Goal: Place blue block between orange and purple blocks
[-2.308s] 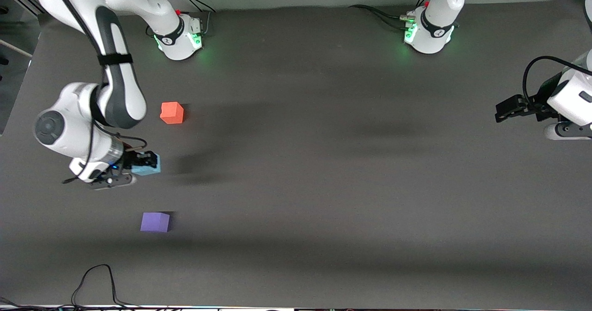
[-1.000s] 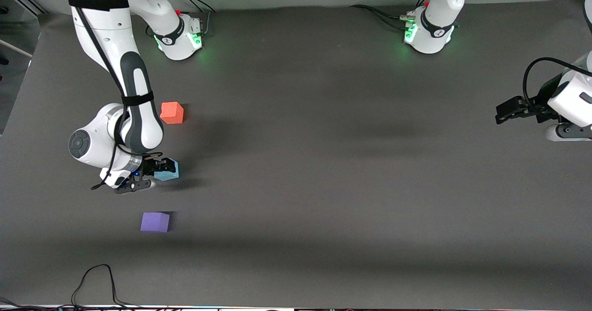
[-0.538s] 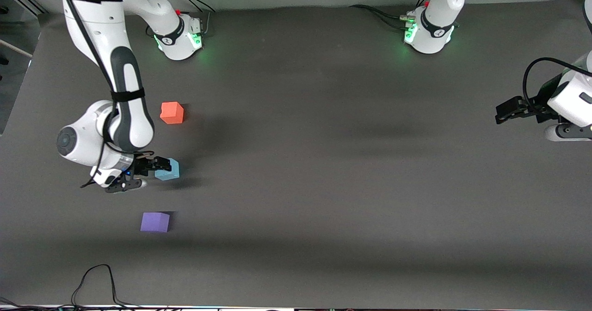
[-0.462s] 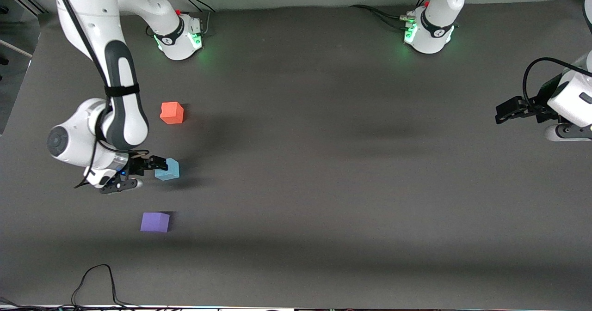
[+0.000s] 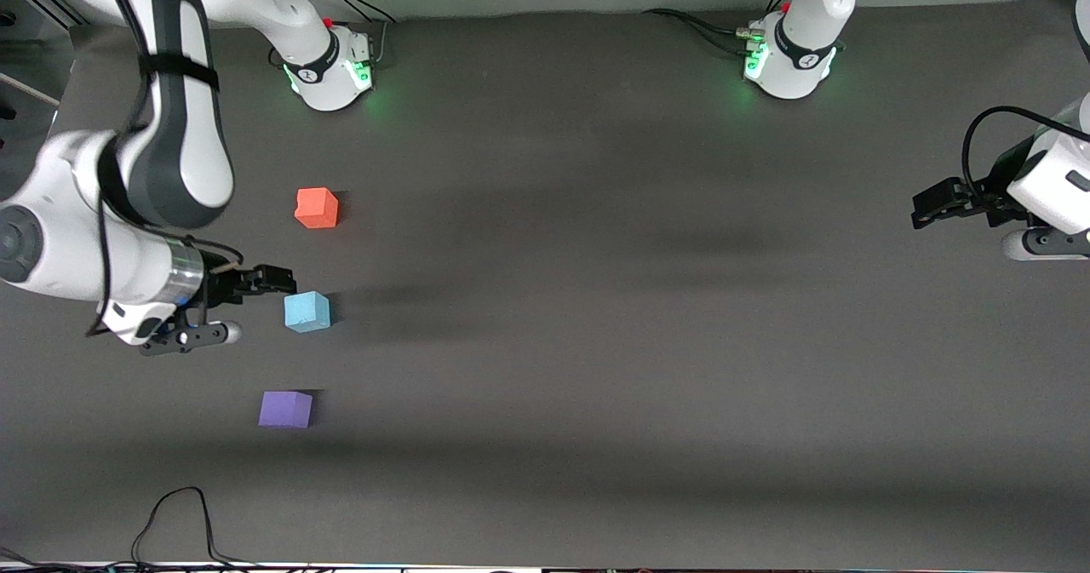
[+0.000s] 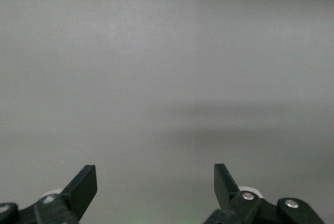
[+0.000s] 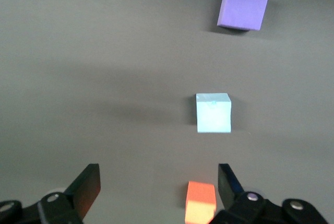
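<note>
Sky-blue and matte, the blue block [image 5: 307,312] sits alone on the dark counter [image 5: 596,343], between the orange block [image 5: 317,208] at its twelve o'clock and the purple block [image 5: 286,409] at roughly its six, touching neither. The right gripper [image 5: 260,300] is rising well above it, fingers spread wide and empty. The placing step looks done; what remains, by my reading, is only to go on drawing that arm away, already clear of the cube. The left gripper [image 5: 928,207] waits at its own end, open and holding nothing.
</note>
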Action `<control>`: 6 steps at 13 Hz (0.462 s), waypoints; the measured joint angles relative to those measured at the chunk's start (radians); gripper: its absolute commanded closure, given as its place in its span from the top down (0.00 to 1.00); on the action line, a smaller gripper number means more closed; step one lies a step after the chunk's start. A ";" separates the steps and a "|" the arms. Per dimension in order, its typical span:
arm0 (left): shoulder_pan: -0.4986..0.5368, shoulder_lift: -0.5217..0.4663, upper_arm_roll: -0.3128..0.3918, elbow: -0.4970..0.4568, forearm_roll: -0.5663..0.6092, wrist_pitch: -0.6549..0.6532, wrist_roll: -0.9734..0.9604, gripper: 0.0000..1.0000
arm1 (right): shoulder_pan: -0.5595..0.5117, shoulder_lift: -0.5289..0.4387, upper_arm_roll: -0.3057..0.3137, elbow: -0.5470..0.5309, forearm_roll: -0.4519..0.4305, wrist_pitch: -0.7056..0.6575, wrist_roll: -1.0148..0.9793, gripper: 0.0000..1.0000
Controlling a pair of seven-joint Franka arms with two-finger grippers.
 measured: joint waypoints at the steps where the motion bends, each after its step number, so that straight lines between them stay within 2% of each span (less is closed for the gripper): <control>1: 0.000 0.000 0.000 0.000 0.000 0.000 0.000 1.00 | 0.016 -0.004 0.000 0.060 -0.023 -0.047 0.015 1.00; 3: 0.000 0.000 0.000 0.000 0.000 0.001 0.000 1.00 | 0.033 -0.022 0.000 0.141 -0.035 -0.118 0.032 1.00; 6: 0.000 0.000 0.000 0.000 0.000 0.002 0.000 1.00 | 0.008 -0.059 0.008 0.183 -0.045 -0.178 0.039 1.00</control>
